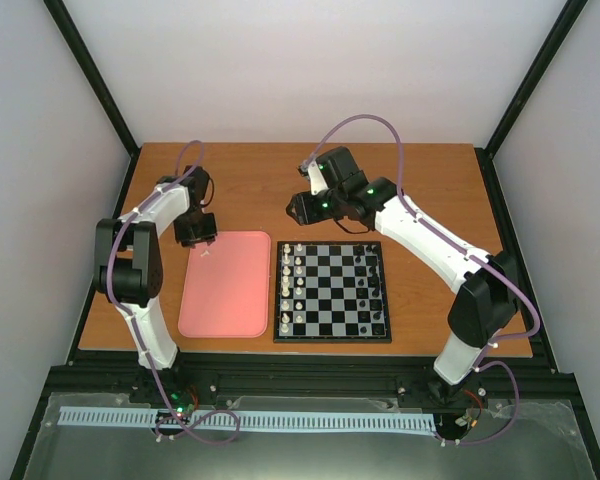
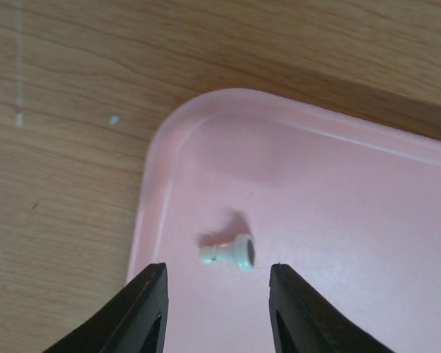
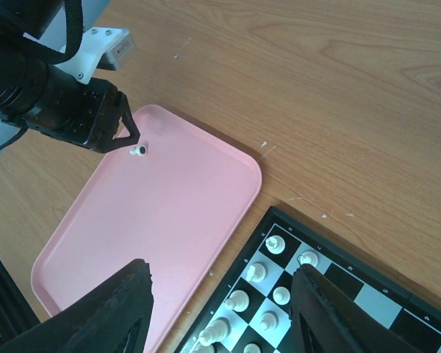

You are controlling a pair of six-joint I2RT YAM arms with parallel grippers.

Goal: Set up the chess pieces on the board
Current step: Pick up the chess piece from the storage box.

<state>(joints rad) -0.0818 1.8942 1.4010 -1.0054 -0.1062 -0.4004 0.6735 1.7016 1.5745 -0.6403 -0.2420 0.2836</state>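
Step in hand, as I read it: pick the one loose piece off the tray with the left gripper. The piece lies on its side, so it can roll. Come straight down, centre it between the fingers, and close slowly across the stem rather than the round base. Don't let a tip nudge it first. It sits near the tray's corner, so watch the outer finger against the rim. Lift clear before you swing toward the board. A sideways grip means you'll have to tip it upright at the square, so set it down gently or it may topple the white pieces standing in the two columns on the board's tray side. The left gripper is open with nothing in it. In the wrist view the piece lies in line with the gap between its fingers, just ahead of the tips, touching neither. The right gripper is also open and empty, hovering over the bare table just behind the board's far left corner, so keep it out of the left arm's path. I can't tell which square is vacant.
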